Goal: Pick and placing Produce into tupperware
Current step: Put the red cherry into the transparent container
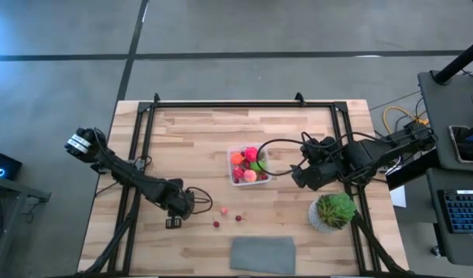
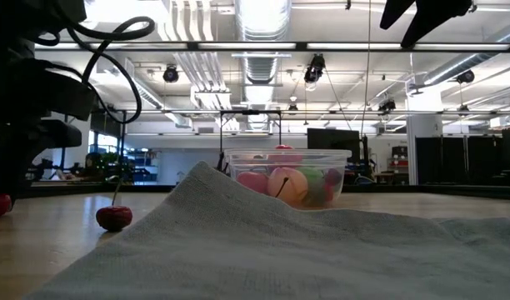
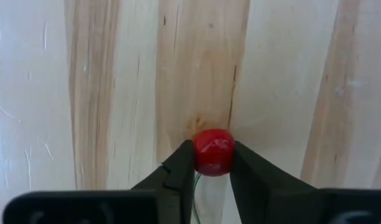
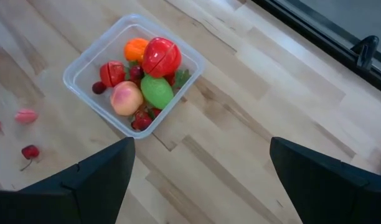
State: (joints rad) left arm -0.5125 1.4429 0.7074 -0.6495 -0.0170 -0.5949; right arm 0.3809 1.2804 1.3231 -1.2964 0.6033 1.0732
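Observation:
The clear tupperware stands mid-table and holds several red, orange, pink and green toy fruits; it also shows in the right wrist view and the low view. A pink piece and two dark red berries lie loose on the wood nearer the front. My left gripper is near the front left, shut on a small red berry. My right gripper hovers open and empty just right of the tupperware. My left gripper pinches the red berry's two opposite sides between its two fingertips. The fingers point down at the table from above. A thin green stem runs back between the fingers. Whether the berry is lifted clear of the wood I cannot tell.
A flat grey cloth lies at the front edge and fills the low view's foreground. A leafy potted plant stands at the front right, close to my right arm. A black frame rail borders the table.

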